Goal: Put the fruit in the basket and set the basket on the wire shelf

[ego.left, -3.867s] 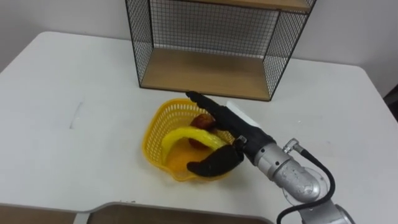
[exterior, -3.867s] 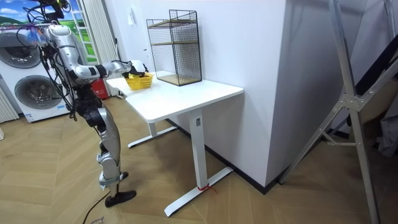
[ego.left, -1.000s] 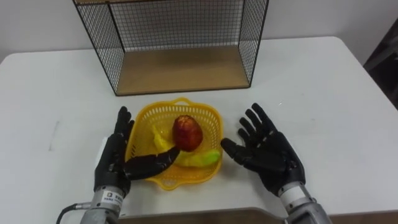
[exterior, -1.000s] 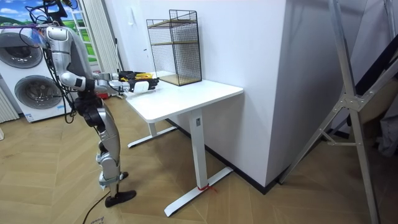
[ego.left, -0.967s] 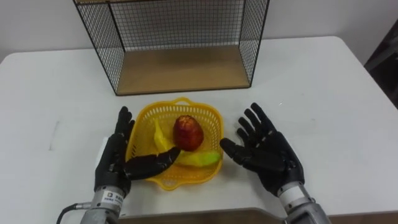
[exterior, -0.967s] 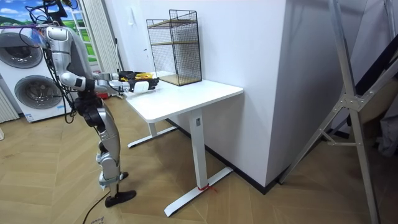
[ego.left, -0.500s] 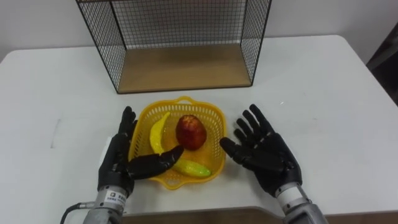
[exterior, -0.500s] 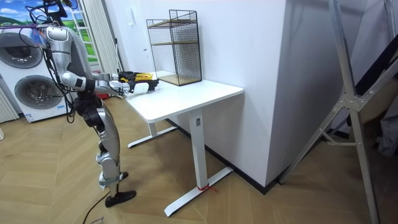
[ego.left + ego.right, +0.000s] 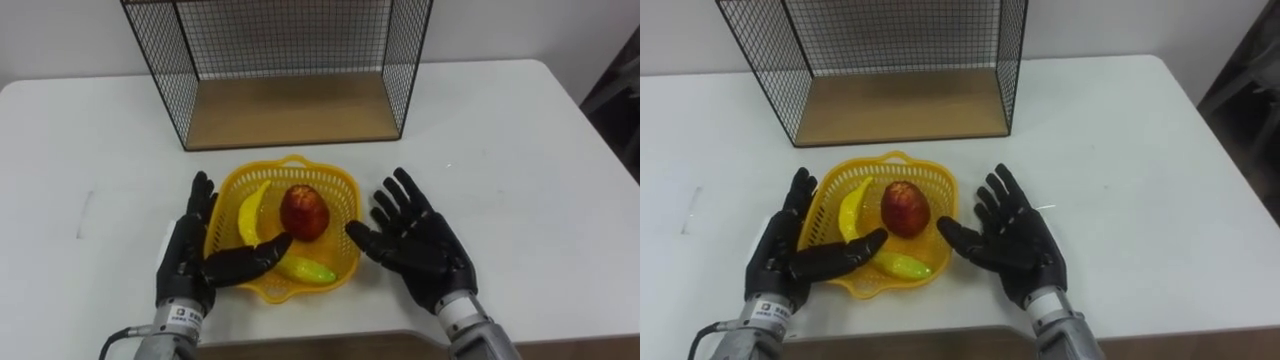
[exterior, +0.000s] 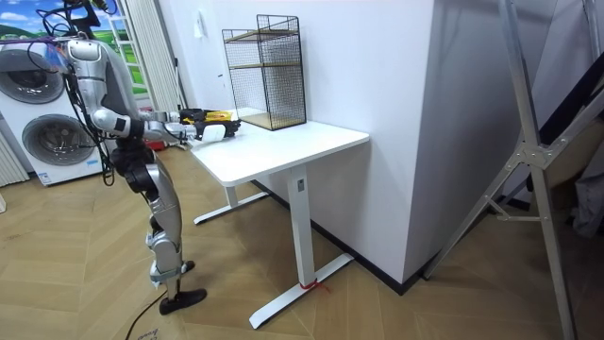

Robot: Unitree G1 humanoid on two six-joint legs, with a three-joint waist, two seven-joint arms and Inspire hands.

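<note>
Basket (image 9: 346, 196) with fruit (image 9: 303, 212) loaded: right hand (image 9: 420, 250) is edging nearer, left hand (image 9: 185, 265) flanking, both with fingers outstretched, readying the lift

No lettering, number or sign can be read. The small white tag at the wrist end of the left hand (image 9: 185, 265), just left of the yellow basket (image 9: 292, 162), bears a line of dark print, too small to make out.
</note>
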